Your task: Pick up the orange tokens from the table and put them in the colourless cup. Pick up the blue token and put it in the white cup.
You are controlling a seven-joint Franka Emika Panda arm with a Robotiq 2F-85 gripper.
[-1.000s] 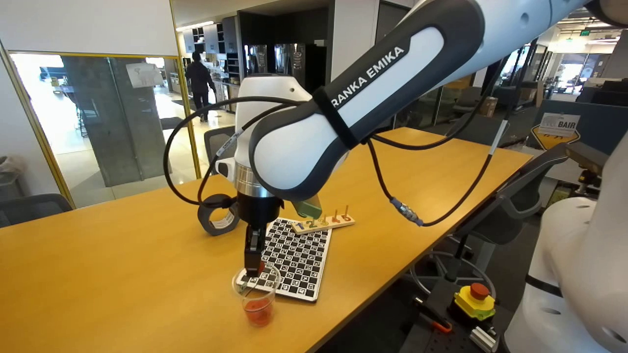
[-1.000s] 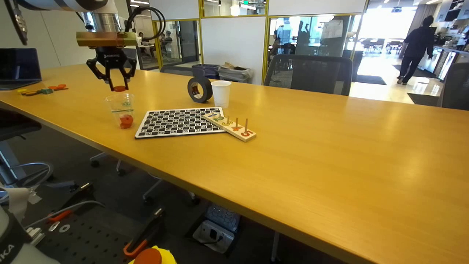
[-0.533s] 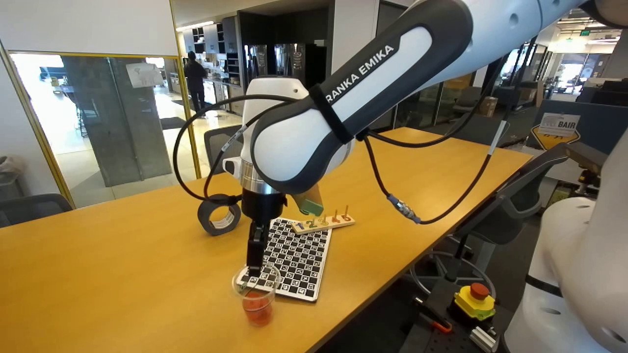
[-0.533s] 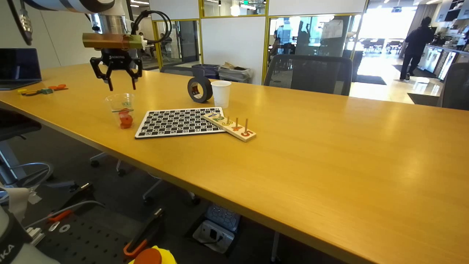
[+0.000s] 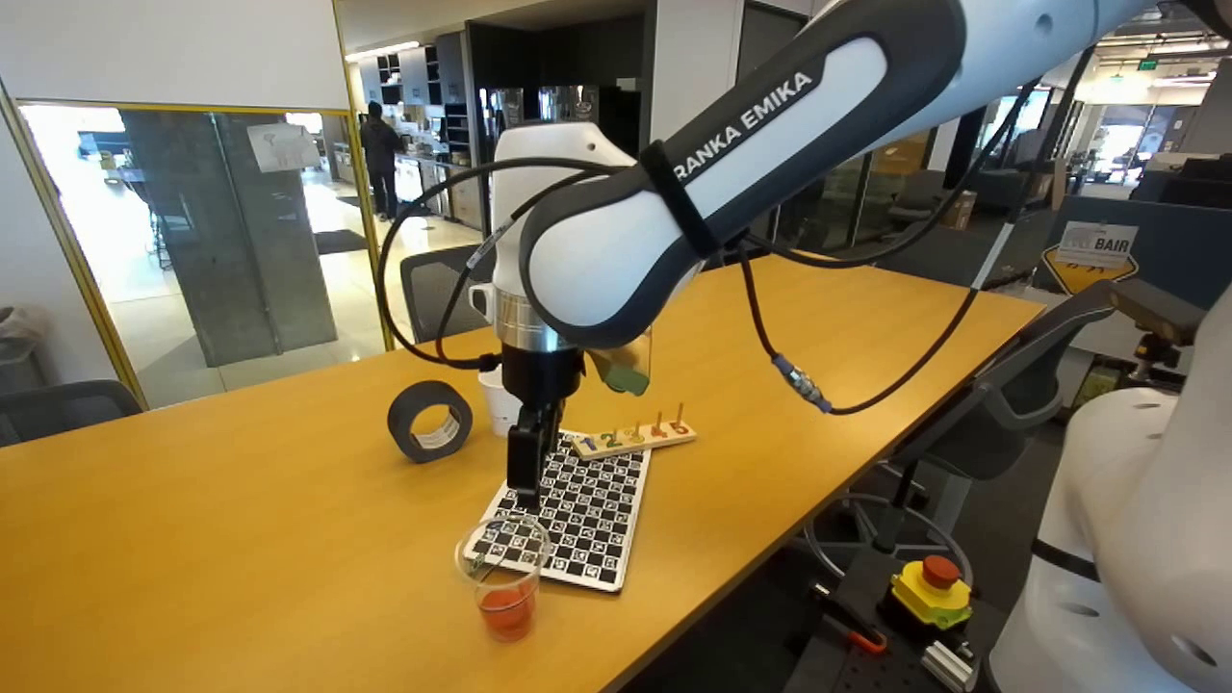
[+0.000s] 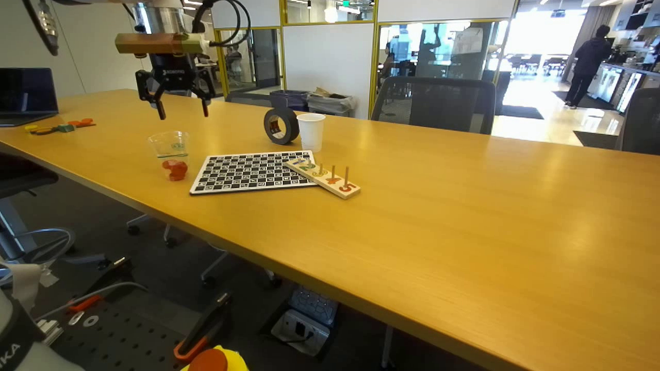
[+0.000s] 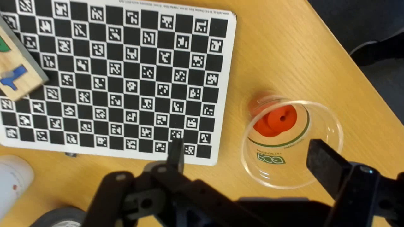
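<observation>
The colourless cup (image 6: 169,144) stands upright on the table (image 6: 464,206), seen in both exterior views. Several orange tokens (image 7: 279,119) lie overlapping at its bottom. Above it and a little to the side, my gripper (image 6: 184,113) is open, with nothing between its fingers. In the wrist view the jaws are spread wide, one fingertip over the cup's rim and the other over the checkered board. Behind the board the white cup (image 6: 311,134) stands upright; its inside is hidden. The blue token does not show in any view.
A checkered board (image 6: 252,172) lies beside the colourless cup, with a wooden number board with pegs (image 6: 330,180) across one corner. A black tape roll (image 6: 281,126) stands beside the white cup. A laptop (image 6: 26,95) and small coloured items (image 6: 64,127) are at the far end.
A second ago the jaws were shut on an orange token over the colourless cup. They opened, the token dropped inside, and the gripper has risen and shifted away from the cup, towards the board.
</observation>
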